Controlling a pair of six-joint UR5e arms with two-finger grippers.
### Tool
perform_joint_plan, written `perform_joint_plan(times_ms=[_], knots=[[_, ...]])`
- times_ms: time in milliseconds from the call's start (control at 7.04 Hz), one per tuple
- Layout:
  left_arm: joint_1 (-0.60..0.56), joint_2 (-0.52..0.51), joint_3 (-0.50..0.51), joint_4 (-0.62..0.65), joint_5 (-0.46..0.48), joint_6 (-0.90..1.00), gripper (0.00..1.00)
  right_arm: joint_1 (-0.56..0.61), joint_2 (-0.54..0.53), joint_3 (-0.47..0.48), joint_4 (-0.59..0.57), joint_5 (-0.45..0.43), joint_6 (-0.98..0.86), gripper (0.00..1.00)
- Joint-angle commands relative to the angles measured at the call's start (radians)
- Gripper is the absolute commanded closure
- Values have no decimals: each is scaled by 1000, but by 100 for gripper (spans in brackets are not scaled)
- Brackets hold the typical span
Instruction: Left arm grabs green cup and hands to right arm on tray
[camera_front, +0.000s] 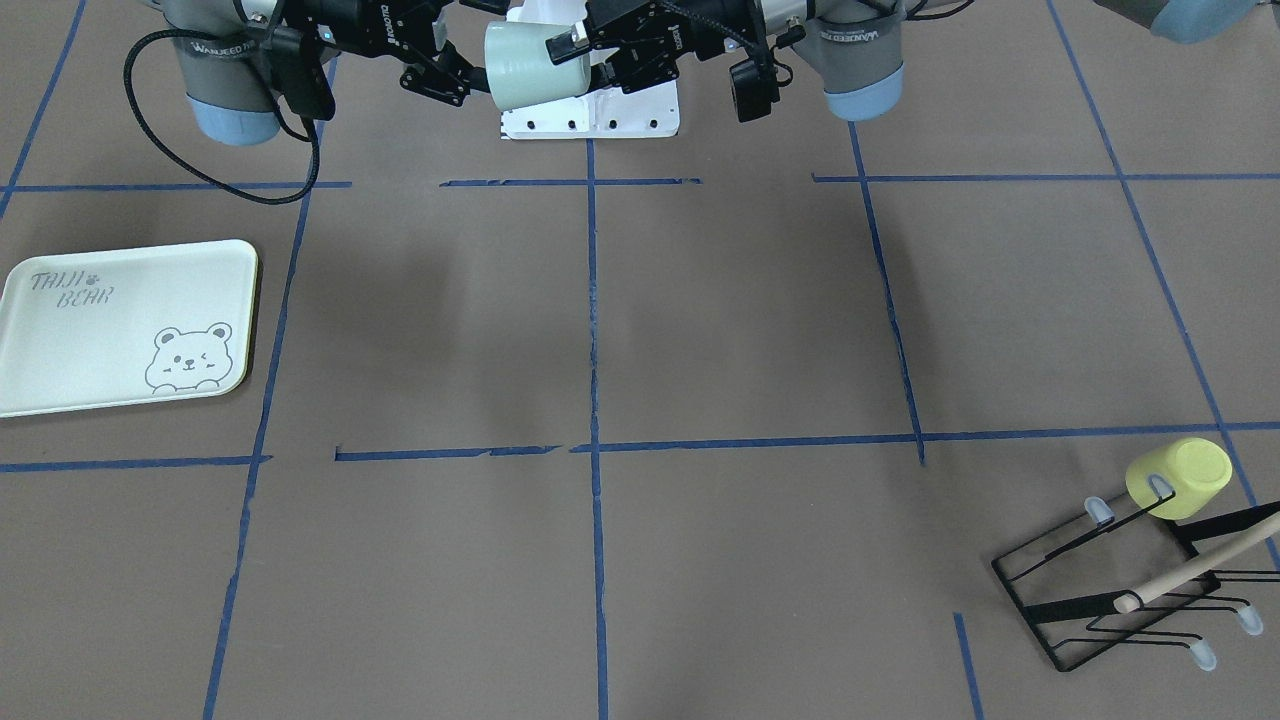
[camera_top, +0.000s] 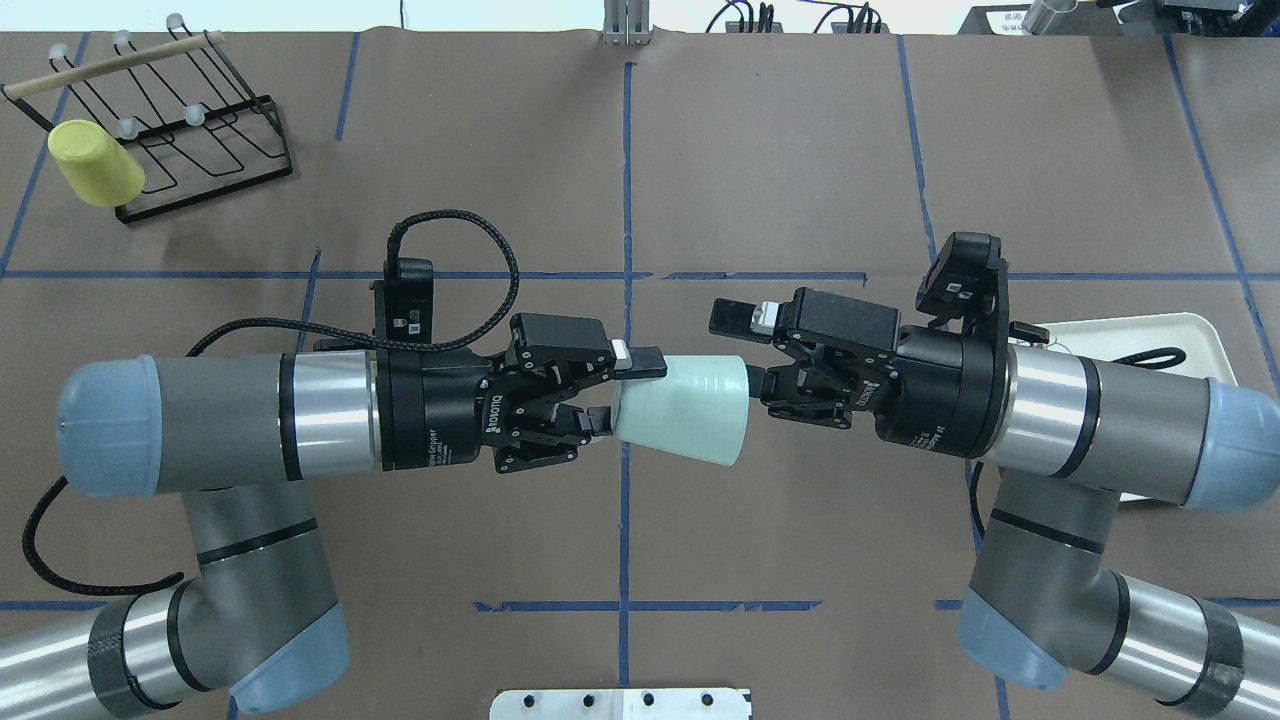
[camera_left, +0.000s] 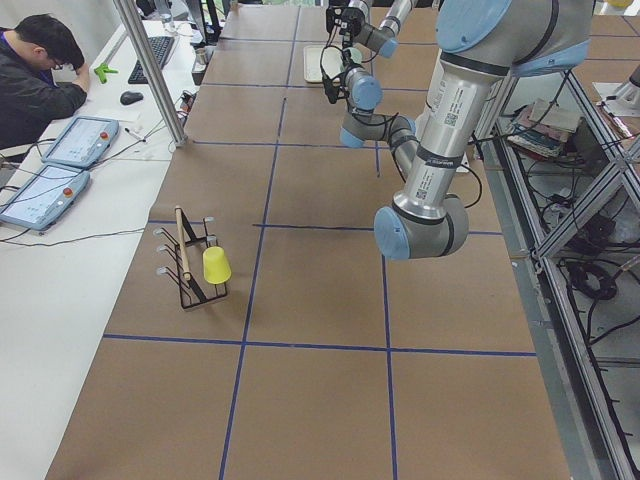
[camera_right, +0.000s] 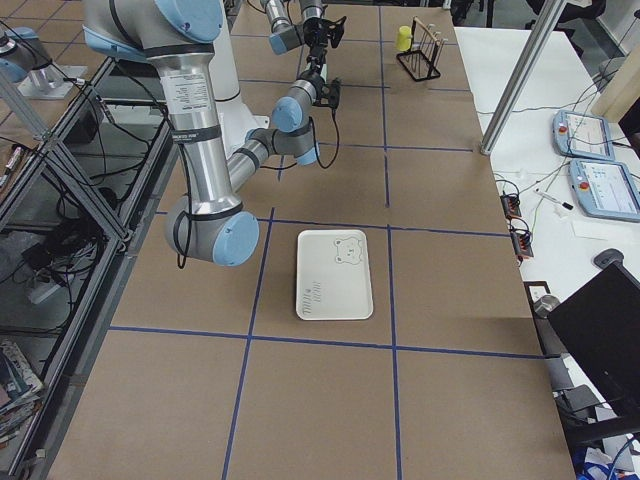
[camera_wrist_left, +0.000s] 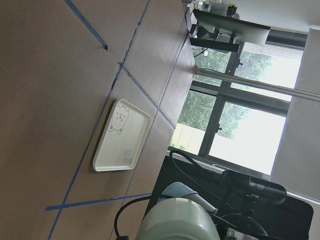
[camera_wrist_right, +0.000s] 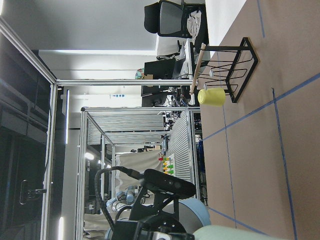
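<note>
The left arm (camera_top: 220, 410) and the right arm (camera_top: 1100, 410) hold their forearms roughly level above the table (camera_front: 740, 330), wrists pointed at each other across the centre tape line. Between them the green cup (camera_top: 685, 412) hangs in the air on its side, narrow end toward the left arm and wider end toward the right. The left gripper (camera_top: 625, 392) is clamped on that narrow end, one finger (camera_top: 640, 362) pressed along the cup's wall. The right gripper (camera_top: 742, 350) is spread apart at the wider end: its upper finger (camera_top: 735, 317) stands clear of the cup and the lower one sits just beside the rim, so it grips nothing. White "ROBOTIQ" lettering reads on the body of the left gripper in the overhead view and on both gripper bodies in the front-facing view. The grey sleeves of both arms carry more white lettering there, too small to read with certainty. The tray (camera_front: 100, 330) lies flat on the table on the robot's right, well apart from the cup and partly under the right forearm in the overhead view. It bears "TAIJI BEAR" in grey at one corner and a winking bear drawing at the opposite one. At the table's far left corner a yellow cup (camera_front: 1180, 478) sits upside down on a prong of a black wire rack (camera_front: 1070, 607)
</note>
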Motion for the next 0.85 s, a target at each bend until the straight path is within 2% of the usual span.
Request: perform_joint_plan(times_ms=[0,426,568,710], knots=[[1,-5,1,0,1,0,73,-2,-3,3,1,3,-1,3],[-1,-3,1,0,1,-2,72,-6,-9,9,3,9,-3,5],[-1,-3,1,0,-1,-2,72,-6,-15,14,6,12,-3,17],[-2,-3,1,0,-1,-2,72,-11,-15,12,6,12,-3,24]])
